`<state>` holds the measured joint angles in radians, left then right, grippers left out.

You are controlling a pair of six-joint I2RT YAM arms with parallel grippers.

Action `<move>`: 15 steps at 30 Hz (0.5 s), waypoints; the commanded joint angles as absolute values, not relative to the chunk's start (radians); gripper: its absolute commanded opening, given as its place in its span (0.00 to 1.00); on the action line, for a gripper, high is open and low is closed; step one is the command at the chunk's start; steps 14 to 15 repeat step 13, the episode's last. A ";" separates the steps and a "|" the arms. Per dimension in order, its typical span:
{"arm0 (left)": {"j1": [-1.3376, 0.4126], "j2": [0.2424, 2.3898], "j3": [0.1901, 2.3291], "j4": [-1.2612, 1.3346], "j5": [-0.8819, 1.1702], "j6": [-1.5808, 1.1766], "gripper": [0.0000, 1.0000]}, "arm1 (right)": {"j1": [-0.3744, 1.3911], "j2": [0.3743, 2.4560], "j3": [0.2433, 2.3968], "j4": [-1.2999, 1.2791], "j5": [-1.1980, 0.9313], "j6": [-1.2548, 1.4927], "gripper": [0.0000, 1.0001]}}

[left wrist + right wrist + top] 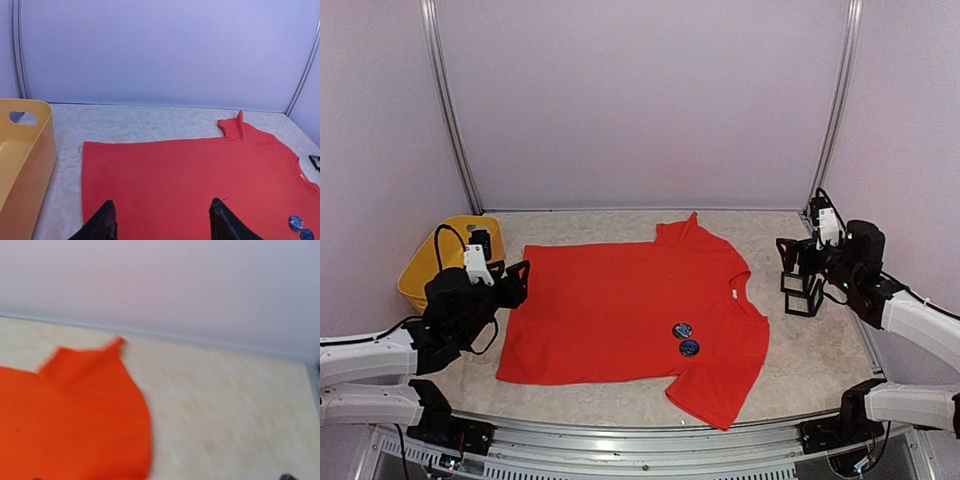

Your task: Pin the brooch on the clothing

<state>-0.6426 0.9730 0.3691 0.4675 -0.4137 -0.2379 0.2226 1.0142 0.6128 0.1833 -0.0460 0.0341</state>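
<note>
The red T-shirt lies flat on the table, neck to the right. Two round dark blue brooches lie on its chest, near the lower right sleeve. They also show at the left wrist view's lower right edge. My left gripper is open and empty, high above the shirt's bottom hem end; its fingertips stand wide apart over the red cloth. My right gripper is open and empty, right of the neck, off the shirt. The blurred right wrist view shows a sleeve.
A yellow plastic basket stands at the left behind my left gripper, and shows in the left wrist view. Pale walls with metal posts close in the back and sides. Bare marbled tabletop surrounds the shirt.
</note>
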 commanded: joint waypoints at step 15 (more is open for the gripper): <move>-0.616 0.660 0.147 0.512 -0.726 -0.238 0.77 | 0.219 0.751 0.223 0.430 0.255 0.312 1.00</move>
